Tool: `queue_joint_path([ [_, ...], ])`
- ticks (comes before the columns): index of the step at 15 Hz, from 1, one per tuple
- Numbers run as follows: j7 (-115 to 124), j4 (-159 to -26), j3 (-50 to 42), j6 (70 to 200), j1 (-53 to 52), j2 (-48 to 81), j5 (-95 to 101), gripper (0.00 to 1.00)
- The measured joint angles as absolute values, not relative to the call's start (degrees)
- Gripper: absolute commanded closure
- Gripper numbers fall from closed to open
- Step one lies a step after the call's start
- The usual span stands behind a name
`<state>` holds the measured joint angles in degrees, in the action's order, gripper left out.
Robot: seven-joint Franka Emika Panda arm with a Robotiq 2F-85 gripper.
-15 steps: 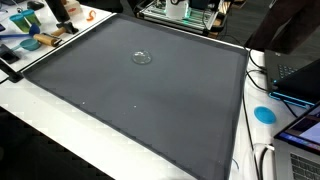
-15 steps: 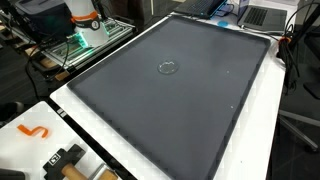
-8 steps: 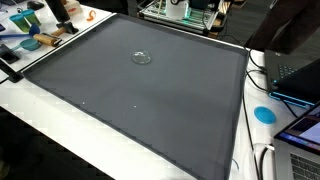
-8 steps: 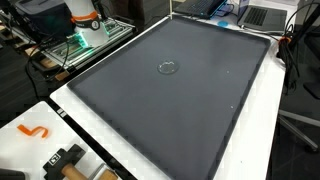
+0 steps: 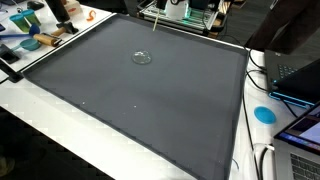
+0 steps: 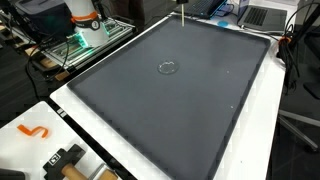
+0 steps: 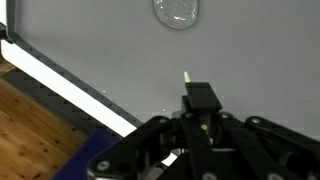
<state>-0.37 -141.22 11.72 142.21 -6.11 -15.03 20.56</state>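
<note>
The gripper (image 7: 200,108) came in from the bottom of the wrist view. Its fingers (image 7: 190,120) were drawn narrow and seemed to pinch a thin stick (image 7: 186,76), whose pale tip poked out ahead of them. In both exterior views this stick (image 5: 155,22) (image 6: 184,14) showed, up at the far edge of the dark grey mat (image 5: 150,110) that covered most of the white surface (image 5: 60,140).

A small clear round dish (image 5: 143,57) (image 6: 168,68) sat alone on the mat, well apart from the stick. In the wrist view the dish (image 7: 177,12) lay beyond the stick's tip, not touching it. I could not tell whether anything was in the dish. A flat blue disc rested on the white surface just off the mat's edge.
</note>
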Motion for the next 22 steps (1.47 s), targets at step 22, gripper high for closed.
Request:
queue_joint_path([
  [22, -7.22, -130.09, 7.62, 141.5, -5.85, 1.88, 13.49, 0.97],
])
